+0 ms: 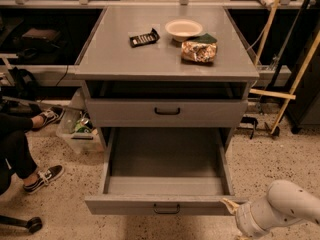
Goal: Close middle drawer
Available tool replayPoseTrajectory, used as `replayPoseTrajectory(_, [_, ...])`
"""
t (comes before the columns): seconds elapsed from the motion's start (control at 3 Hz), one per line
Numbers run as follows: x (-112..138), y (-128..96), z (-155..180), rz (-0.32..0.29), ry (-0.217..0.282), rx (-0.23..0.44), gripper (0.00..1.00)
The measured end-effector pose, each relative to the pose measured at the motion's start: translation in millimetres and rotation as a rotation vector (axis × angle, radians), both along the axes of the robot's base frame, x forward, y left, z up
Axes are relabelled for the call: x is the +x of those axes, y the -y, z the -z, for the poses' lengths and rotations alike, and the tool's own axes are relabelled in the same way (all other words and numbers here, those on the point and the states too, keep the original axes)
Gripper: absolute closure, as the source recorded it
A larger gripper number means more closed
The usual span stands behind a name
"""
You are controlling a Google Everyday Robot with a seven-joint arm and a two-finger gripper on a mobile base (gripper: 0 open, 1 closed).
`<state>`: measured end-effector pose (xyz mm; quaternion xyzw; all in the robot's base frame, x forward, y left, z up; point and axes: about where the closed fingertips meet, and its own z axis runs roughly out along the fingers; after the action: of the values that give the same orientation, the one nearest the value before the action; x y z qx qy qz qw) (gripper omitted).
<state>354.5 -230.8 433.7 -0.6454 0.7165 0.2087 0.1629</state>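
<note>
By the hand, bottom right, middle drawer — grey, shallow, open

Pale tan gripper on a white arm, right at the front corner of the middle drawer. That drawer is grey all over, with a small black handle left of the jaws. Far beyond the jaws, the grey cabinet top carries a cream bowl, a black packet and a mottled gold-and-brown bag. Beneath the jaws, beige floor, dark-speckled.
</note>
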Motion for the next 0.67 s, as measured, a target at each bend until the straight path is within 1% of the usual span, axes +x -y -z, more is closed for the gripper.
replayPoseTrajectory(0.33, [-1.1, 10.5, -6.2, 0.034, 0.043, 0.082, 0.00])
replayPoseTrajectory(0.67, [-37.9, 36.8, 4.6, 0.018, 0.057, 0.157, 0.00])
